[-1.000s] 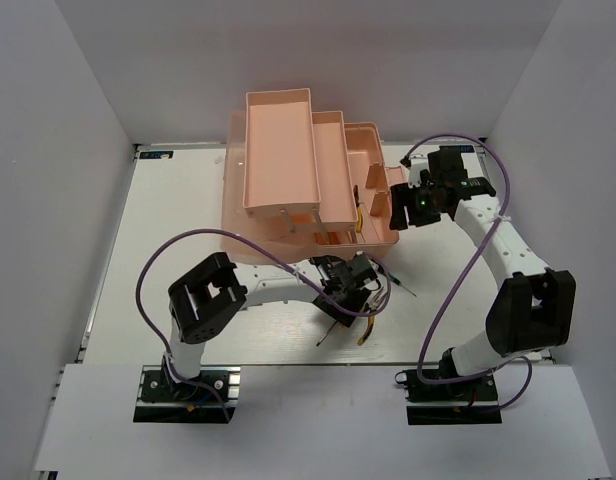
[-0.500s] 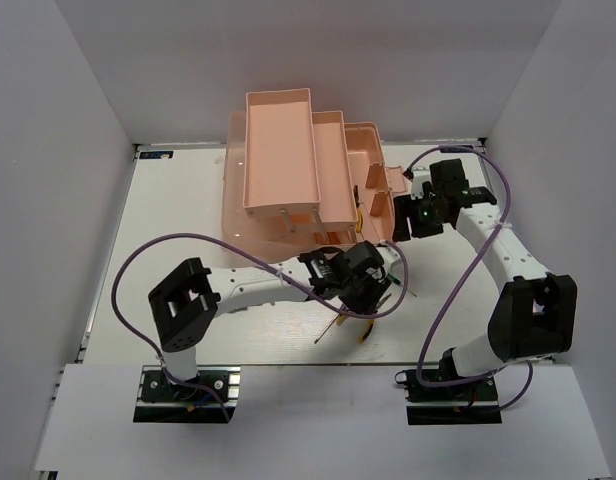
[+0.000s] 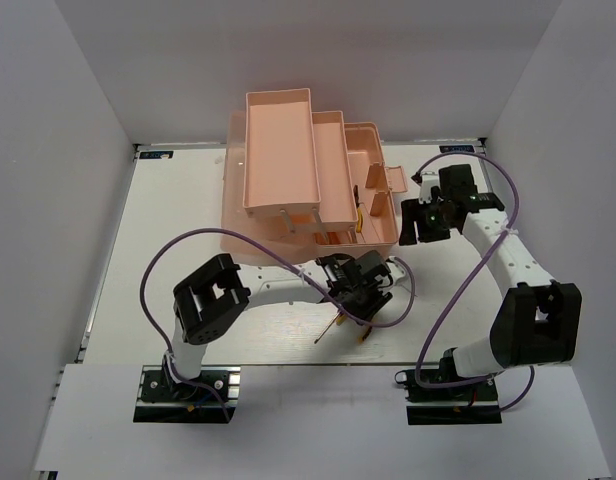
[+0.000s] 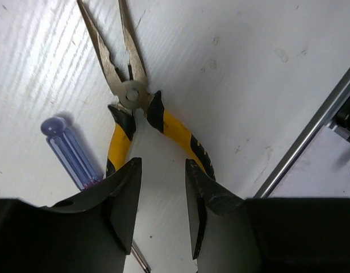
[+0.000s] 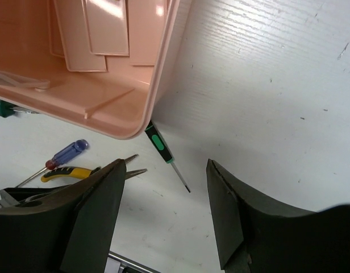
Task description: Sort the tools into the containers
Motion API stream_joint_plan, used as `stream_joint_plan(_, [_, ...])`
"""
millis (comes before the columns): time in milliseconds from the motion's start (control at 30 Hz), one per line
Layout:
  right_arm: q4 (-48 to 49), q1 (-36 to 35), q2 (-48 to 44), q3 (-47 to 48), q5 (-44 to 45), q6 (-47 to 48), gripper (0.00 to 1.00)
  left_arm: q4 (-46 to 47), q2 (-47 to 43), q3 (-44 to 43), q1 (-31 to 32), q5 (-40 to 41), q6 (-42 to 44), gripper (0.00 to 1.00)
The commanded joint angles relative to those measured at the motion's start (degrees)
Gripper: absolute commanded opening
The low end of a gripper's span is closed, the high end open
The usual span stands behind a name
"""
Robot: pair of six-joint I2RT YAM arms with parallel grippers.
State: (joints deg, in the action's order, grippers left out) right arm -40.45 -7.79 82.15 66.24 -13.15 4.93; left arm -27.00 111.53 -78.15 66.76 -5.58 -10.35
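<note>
Step in hand: left arm going for the pliers (image 4: pixel 133 92) on the table (image 4: pixel 249 68). Left gripper (image 4: pixel 162 170) hovers at the handle ends with its fingers half-spread, pinching nothing. The gap sits over bare table between the two yellow handles, and one handle end runs to each fingertip. Blue-handled screwdriver (image 4: pixel 70 151) lies just outside one finger.

My read on the next move: shift sideways until a handle is inside the gap, drop, then squeeze.

Right gripper (image 5: pixel 166 170) has its fingers spread wide and holds nothing. Thin green-banded screwdriver (image 5: pixel 158 142) lies just ahead between them, butt under the toolbox (image 5: pixel 107 85) corner.
</note>
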Motion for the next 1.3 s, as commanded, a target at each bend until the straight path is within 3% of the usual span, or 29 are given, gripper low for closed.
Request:
stream_joint_plan(0, [-0.1,0.5,-1.9,-1.0,-1.1,0.5,0.65,0.5,-1.7,-3.4,-0.8,0.6,2.1,0.47])
stream_joint_plan(133, [0.0,0.7,-2.3,-1.7,-1.2,0.4,0.65,0.5,-1.1,-5.1,-0.8,-0.9,2.1,0.47])
stream_joint_plan(300, [-0.1,1.0,-2.4,-2.0,-1.1,0.7,0.65,-1.4,0.5,-7.8,-0.2,-5.1,2.6,0.60])
stream_joint_plan(667, [-0.7,2.8,-2.6,-1.5,-0.2,1.1,0.65,-6.0,4.8,-8.9,0.4,-0.6,-1.6,0.62])
stream_joint_plan(900, [-0.6,5.5,-3.3,-1.3,-0.6,1.3,0.65,-6.0,7.7,-8.9,0.9,0.0,-3.4,0.52])
stream_joint_plan(1033, [-1.3,6.5,-3.2,-1.1,-1.4,1.0,0.65,-6.0,9.0,-8.9,1.5,0.6,-3.4,0.35])
stream_joint_plan(1167, [-1.5,7.1,-3.4,-1.1,-1.9,0.8,0.65,-7.3,9.5,-9.4,2.1,1.1,-3.4,0.27])
stream_joint_plan(1267, [-1.4,9.4,-3.4,-0.9,-2.7,0.4,0.65,-7.3,9.5,-9.4,2.7,1.1,-3.4,0.12])
